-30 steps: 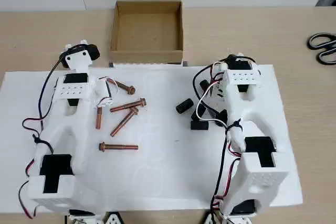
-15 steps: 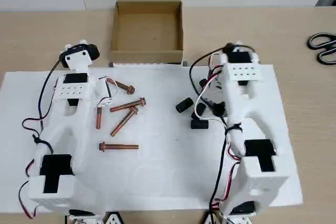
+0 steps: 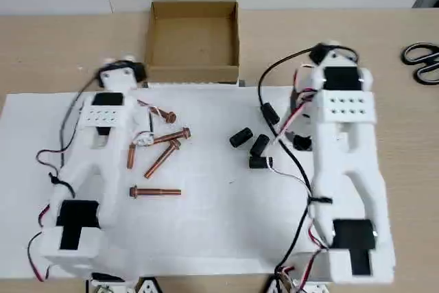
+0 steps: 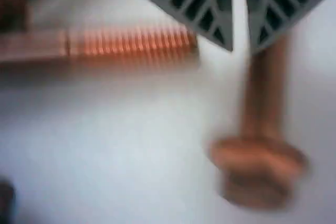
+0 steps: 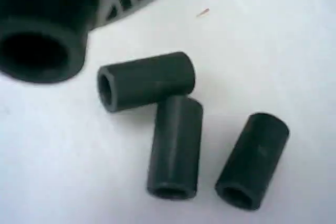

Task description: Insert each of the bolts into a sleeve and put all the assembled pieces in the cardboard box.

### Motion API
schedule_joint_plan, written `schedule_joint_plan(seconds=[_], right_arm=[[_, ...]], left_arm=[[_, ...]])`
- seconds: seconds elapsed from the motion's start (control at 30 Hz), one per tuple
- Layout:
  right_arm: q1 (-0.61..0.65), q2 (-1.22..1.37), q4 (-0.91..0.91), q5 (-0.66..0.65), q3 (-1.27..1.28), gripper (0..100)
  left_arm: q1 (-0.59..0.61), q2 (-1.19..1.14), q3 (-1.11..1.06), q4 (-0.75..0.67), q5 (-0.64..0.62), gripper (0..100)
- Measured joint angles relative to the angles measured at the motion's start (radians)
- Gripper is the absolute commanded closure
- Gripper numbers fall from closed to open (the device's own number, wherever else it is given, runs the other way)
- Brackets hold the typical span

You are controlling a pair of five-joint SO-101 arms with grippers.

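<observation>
Both bolts swim out of focus at the left wrist: the threaded bolt (image 4: 131, 45) runs off the frame edge, the headed bolt (image 4: 260, 156) is a smear. Right wrist: nearest sleeve (image 5: 39, 45) blurred, clipped by the edge. High view, far right, scissors (image 3: 420, 62) cut off.

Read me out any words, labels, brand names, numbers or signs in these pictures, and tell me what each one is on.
There are none to read. No text, number or sign shows on the brown cardboard box, the copper-coloured metal bolts, the black cylindrical sleeves, the white foam board or the black-handled scissors.
</observation>
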State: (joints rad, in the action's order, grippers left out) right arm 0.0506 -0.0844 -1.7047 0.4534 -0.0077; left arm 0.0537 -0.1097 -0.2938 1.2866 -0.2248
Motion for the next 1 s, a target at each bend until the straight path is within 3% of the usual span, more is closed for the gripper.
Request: schedule_joint_plan(seconds=[0.27,0.43,0.7,1.0], right_arm=[[-0.048,-0.161,0.000,0.000,0.284,99.6],[-0.120,-0.224,0.003,-0.038,0.382,99.6],[-0.219,-0.233,0.021,-0.107,0.393,99.6],[-0.227,-0.233,0.054,-0.109,0.399,99.6]], left_arm=[[0.002,0.028,0.276,0.265,0.020,99],[0.002,0.028,0.368,0.359,0.023,99],[0.029,-0.002,0.410,0.379,-0.006,88],[0.052,-0.141,0.440,0.342,-0.028,88]])
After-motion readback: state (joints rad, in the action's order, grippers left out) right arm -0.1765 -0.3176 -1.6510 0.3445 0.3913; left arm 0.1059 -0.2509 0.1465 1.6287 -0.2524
